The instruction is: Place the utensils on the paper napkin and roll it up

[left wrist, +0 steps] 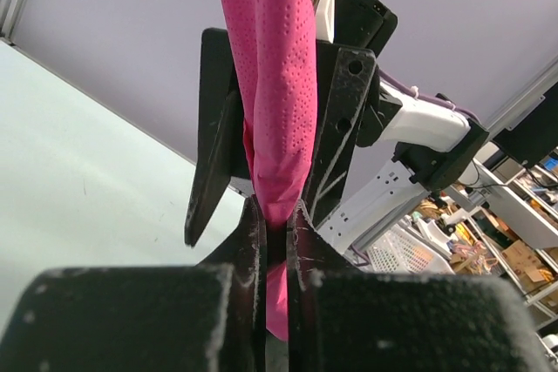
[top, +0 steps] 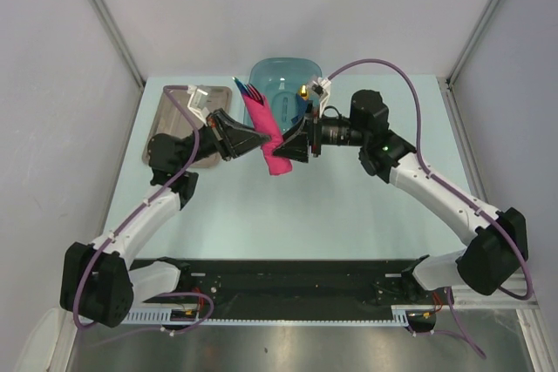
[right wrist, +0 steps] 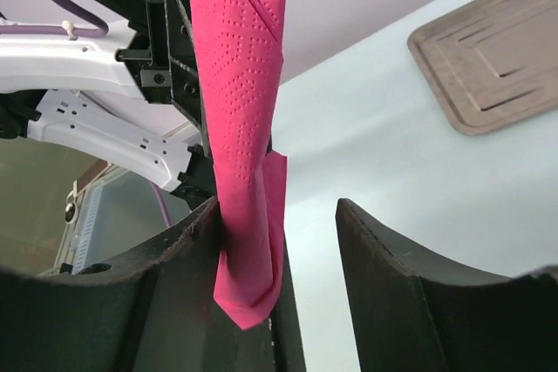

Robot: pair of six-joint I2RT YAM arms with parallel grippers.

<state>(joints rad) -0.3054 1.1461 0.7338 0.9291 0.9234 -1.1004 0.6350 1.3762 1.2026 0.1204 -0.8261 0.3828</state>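
The paper napkin (top: pixel 268 132) is a short pink roll held tilted above the table between both arms. The utensils (top: pixel 247 89) poke out of its upper end as thin purplish-blue tips; the rest of them is hidden inside the roll. My left gripper (top: pixel 260 139) is shut on the roll's lower part, seen pinched between its fingers in the left wrist view (left wrist: pixel 277 224). My right gripper (top: pixel 293 145) is open, its fingers straddling the roll (right wrist: pixel 240 128). In the right wrist view (right wrist: pixel 277 211) the roll rests against one finger, with a wide gap to the other.
A grey-brown metal tray (top: pixel 179 111) lies at the back left, also in the right wrist view (right wrist: pixel 488 58). A translucent blue bowl (top: pixel 283 76) stands at the back centre, with a blue object with a yellow tip (top: pixel 304 93) by its right side.
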